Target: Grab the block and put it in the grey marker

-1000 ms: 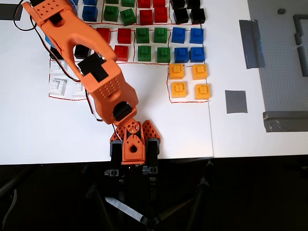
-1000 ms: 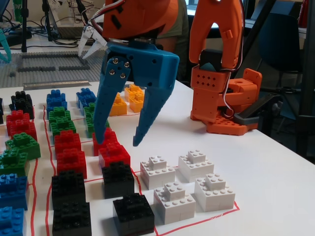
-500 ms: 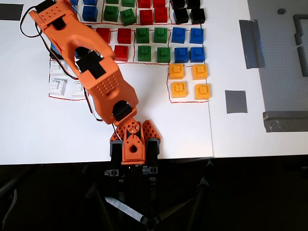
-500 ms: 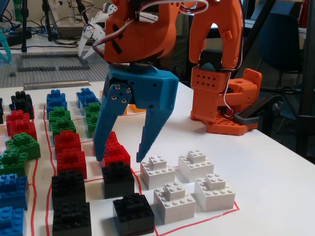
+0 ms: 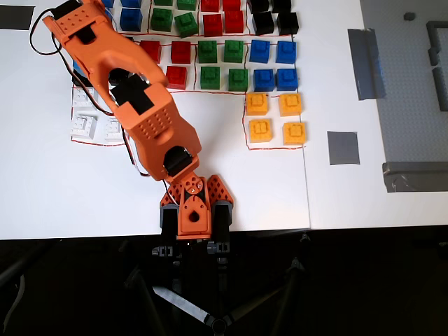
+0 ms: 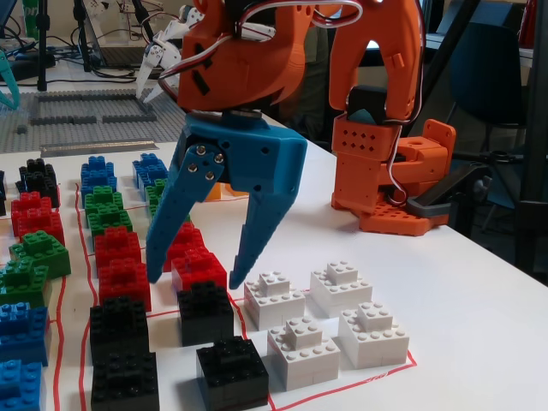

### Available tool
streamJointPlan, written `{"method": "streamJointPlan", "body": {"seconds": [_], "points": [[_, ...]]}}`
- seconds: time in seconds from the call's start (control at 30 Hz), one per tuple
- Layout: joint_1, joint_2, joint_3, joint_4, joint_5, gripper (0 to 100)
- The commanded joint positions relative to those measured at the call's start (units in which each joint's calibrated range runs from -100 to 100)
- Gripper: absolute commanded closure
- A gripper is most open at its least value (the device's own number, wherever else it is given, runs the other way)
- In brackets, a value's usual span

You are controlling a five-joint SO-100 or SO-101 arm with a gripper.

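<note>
Several black bricks lie near the fixed view's front: one [image 6: 205, 312] just in front of my gripper, another [image 6: 231, 368] closer, two more at the left [image 6: 120, 325]. My blue gripper [image 6: 201, 276] is open and empty. Its tips hang low on either side of a red brick [image 6: 199, 267], right behind the nearest black brick. In the overhead view the arm [image 5: 133, 98] hides the gripper and these black bricks; other black bricks [image 5: 269, 17] show at the top. The grey marker [image 5: 343, 148] lies far right, bare; it is out of the fixed view.
White bricks [image 6: 325, 317] sit right of the black ones, red [image 6: 124, 278], green [image 6: 38, 253] and blue [image 6: 21, 330] bricks to the left. Yellow bricks [image 5: 276, 119] lie between the grid and the marker. Long grey tape strips [image 5: 367, 63] and a grey baseplate [image 5: 413, 84] are at the right.
</note>
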Motion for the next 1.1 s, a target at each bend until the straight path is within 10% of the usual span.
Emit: {"method": "streamJointPlan", "body": {"seconds": [0.0,1.07], "points": [[-0.52,-2.92,-1.12,-0.93,0.00,75],[-1.18,1.65,4.33,-7.62,0.34,76]]}}
